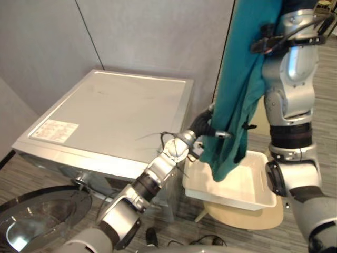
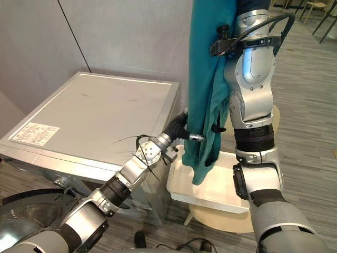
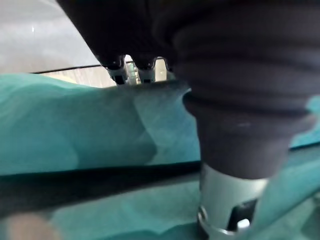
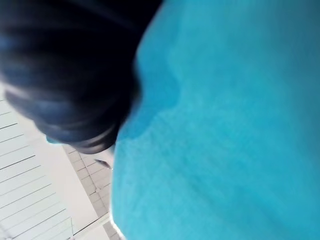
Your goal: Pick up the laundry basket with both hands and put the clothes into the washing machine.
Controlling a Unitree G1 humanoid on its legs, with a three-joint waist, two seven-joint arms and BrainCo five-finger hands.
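Observation:
A long teal garment [image 1: 245, 79] hangs from above the picture down to just over the white laundry basket [image 1: 258, 182]. My left hand [image 1: 206, 124] reaches it from the washer's side at its lower part; the thumb [image 3: 227, 200] lies on the near face of the cloth and the fingers [image 3: 125, 67] go over its edge, not yet pinching it. My right arm rises beside the garment. My right hand's dark cover [image 4: 65, 75] presses against the teal cloth [image 4: 225, 125]. The basket sits on a round beige stool [image 1: 247, 217], apart from both hands.
A silver top-flat washing machine [image 1: 116, 110] stands left of the basket, its round door [image 1: 37, 216] swung open low at the front left. A grey wall runs behind. Striped carpet floor lies to the right.

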